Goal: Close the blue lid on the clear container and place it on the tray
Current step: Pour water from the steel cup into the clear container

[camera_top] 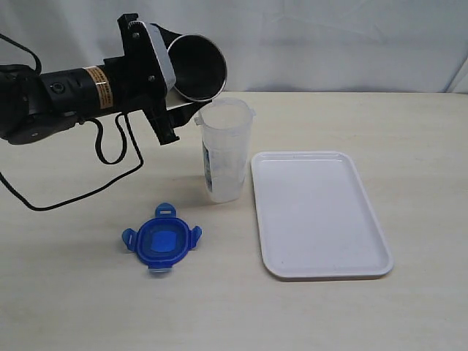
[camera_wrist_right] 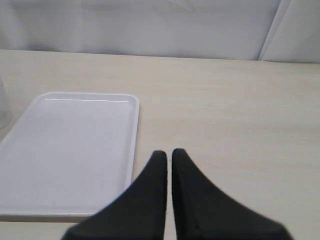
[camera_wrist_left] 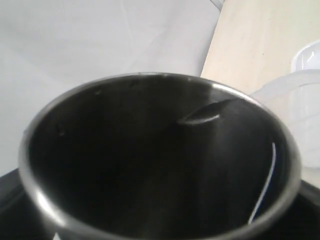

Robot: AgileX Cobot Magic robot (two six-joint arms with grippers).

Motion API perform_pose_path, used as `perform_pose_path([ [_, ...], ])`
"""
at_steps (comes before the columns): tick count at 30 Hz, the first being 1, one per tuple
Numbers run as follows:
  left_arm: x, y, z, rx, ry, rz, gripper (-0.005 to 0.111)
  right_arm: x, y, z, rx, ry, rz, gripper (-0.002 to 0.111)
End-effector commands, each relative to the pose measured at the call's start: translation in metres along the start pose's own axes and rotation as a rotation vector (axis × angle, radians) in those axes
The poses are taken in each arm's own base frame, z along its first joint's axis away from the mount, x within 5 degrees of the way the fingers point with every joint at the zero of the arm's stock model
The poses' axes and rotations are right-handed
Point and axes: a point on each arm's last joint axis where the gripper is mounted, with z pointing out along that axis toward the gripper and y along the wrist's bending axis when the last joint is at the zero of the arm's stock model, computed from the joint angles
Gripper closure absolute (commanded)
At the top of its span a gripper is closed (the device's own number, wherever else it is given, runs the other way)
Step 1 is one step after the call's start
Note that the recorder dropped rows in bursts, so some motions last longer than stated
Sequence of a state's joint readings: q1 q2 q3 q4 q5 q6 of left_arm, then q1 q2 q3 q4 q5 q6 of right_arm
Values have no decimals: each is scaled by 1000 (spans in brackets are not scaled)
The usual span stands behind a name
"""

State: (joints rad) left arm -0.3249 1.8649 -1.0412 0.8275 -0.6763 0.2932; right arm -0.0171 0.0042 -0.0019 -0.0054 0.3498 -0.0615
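Standing open-topped, clear container (camera_top: pixel 225 150), blue lid (camera_top: pixel 161 239) flat nearby, tool (camera_top: pixel 164 73) gripping tumbler (camera_top: pixel 199 66)

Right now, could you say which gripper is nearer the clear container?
Left: the left gripper holds a steel cup right by the container; the right gripper hangs beyond the tray.

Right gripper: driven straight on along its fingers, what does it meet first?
Way looks free: the right gripper points beside the tray, over bare table toward the white backdrop; depth unclear.
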Motion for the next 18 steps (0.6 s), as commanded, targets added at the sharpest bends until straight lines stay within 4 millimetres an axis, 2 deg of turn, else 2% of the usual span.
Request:
perform_pose_path([
  [1, -13, 15, -2, -71, -69, 37, 107, 0, 0, 0, 6, -6, -8, 104],
  [18, -13, 17, -2, -90, -61, 75, 107, 0, 0, 0, 6, -6, -8, 104],
])
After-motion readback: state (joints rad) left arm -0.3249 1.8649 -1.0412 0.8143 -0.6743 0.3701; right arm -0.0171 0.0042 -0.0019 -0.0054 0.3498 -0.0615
